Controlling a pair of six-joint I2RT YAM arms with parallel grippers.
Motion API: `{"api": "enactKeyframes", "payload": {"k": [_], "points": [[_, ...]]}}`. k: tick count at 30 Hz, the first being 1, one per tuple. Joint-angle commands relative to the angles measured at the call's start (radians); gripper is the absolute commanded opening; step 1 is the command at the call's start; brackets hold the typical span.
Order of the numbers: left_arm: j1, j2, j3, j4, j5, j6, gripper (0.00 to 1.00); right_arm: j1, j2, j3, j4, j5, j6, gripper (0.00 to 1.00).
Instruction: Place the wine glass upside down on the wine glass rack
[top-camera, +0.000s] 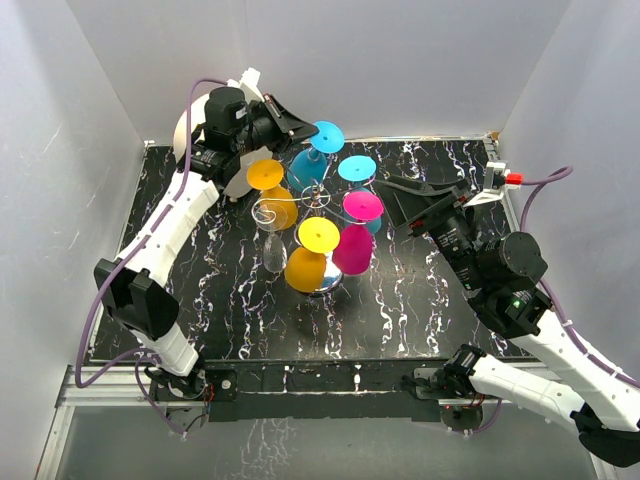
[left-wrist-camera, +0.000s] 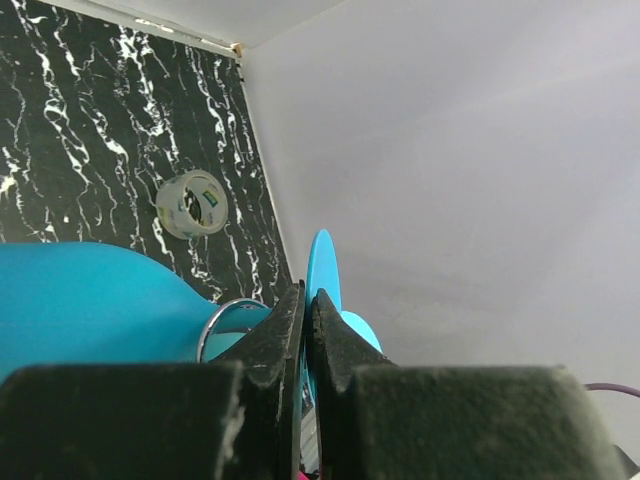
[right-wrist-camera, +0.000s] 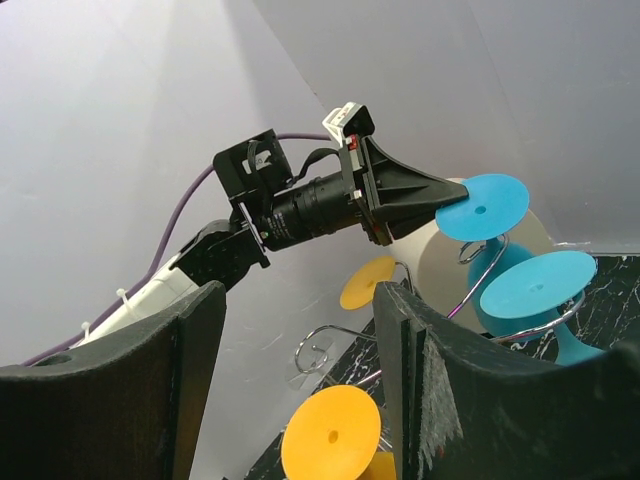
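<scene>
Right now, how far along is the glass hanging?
Done: a yellow glass and a magenta glass already hang inverted on the rack. In hand: the left pincer is shut on the foot of the inverted blue glass at the rack's far side. Left: seat its stem in a wire curl, if unseated, and let go. The right pincer is open.

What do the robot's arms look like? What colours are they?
The left arm and right arm are white tubes with chunky black joints. A purple cable runs along each. The left gripper and right gripper are black and wedge-shaped. The right arm also has a small red plug and a tiny green light.
</scene>
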Motion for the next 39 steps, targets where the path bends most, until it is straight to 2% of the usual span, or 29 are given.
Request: {"api": "enactKeyframes", "payload": {"k": [1, 8, 16, 23, 27, 35, 39], "points": [[0.001, -0.03, 0.026, -0.026, -0.053, 0.057, 0.0, 0.003, -0.007, -0.009, 0.032, 0.01, 0.002, 0.59], [0.001, -0.083, -0.017, -0.08, -0.12, 0.149, 0.0, 0.004, -0.002, -0.01, 0.04, 0.012, -0.005, 0.59], [0.0, -0.107, -0.04, -0.092, -0.137, 0.151, 0.01, 0.003, 0.005, -0.009, 0.054, -0.003, -0.009, 0.59], [0.001, -0.12, -0.04, -0.109, -0.15, 0.162, 0.17, 0.003, 0.002, -0.011, 0.054, -0.003, -0.007, 0.59], [0.002, -0.11, -0.002, -0.169, -0.179, 0.238, 0.27, 0.004, 0.0, -0.011, 0.052, -0.002, -0.01, 0.59], [0.004, -0.124, 0.024, -0.234, -0.236, 0.326, 0.35, 0.004, -0.004, -0.016, 0.051, 0.004, -0.009, 0.59], [0.004, -0.135, 0.044, -0.219, -0.231, 0.362, 0.42, 0.003, -0.006, -0.011, 0.025, 0.026, 0.007, 0.59]]}}
